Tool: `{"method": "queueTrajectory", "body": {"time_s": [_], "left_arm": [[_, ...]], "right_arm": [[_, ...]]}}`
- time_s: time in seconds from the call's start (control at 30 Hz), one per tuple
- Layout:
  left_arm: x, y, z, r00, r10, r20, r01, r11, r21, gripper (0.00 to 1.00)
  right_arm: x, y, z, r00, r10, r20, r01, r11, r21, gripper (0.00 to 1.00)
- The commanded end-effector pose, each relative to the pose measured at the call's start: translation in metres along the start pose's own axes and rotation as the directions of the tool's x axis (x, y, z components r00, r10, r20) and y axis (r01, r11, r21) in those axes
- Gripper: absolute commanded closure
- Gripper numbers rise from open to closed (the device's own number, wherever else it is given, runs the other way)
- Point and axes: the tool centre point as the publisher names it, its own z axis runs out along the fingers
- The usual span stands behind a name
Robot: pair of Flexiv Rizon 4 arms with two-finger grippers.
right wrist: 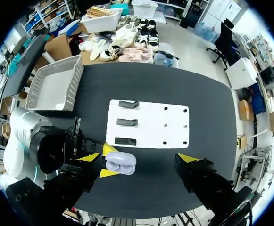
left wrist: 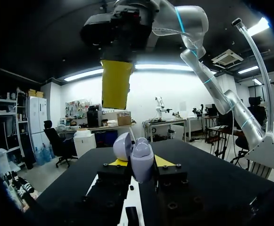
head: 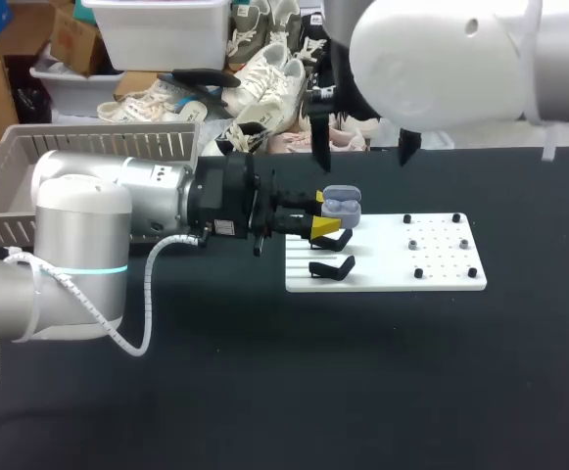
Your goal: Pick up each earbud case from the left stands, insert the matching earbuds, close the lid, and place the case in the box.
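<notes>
My left gripper [head: 325, 223] is shut on a lavender earbud case [head: 341, 207] and holds it over the left end of the white board [head: 392, 269]. The case's lid stands open. In the left wrist view the case [left wrist: 135, 159] sits upright between the yellow fingertips [left wrist: 163, 161]. My right gripper [head: 362, 149] hangs above the case, open wide and holding nothing. Its view looks straight down on the case [right wrist: 120, 163], which lies between its spread fingertips [right wrist: 187, 157]. One of its yellow fingertips [left wrist: 115, 84] shows above the case in the left wrist view.
Black stands [head: 331, 267] sit on the board's left part, three in the right wrist view [right wrist: 127, 122]. Small pegs [head: 417, 273] dot the board's right part. A grey basket [head: 10, 186] stands at the table's far left.
</notes>
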Motion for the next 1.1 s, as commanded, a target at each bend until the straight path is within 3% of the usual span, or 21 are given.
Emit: {"method": "queueTrajectory", "body": {"time_s": [0.03,0.37,1.1], "left_arm": [[0.000,-0.001,0.000,1.000,0.001,0.001,-0.001,1.000,-0.004,1.00],[0.000,-0.001,0.000,1.000,0.001,0.001,-0.001,1.000,-0.004,1.00],[0.000,-0.001,0.000,1.000,0.001,0.001,-0.001,1.000,-0.004,1.00]], "right_arm": [[-0.012,-0.004,0.008,0.999,0.029,-0.019,-0.029,0.999,0.025,0.00],[-0.019,-0.016,0.034,0.996,0.052,-0.076,-0.048,0.998,0.051,0.00],[0.019,-0.008,0.039,0.992,0.020,-0.121,-0.019,1.000,0.016,0.00]]}}
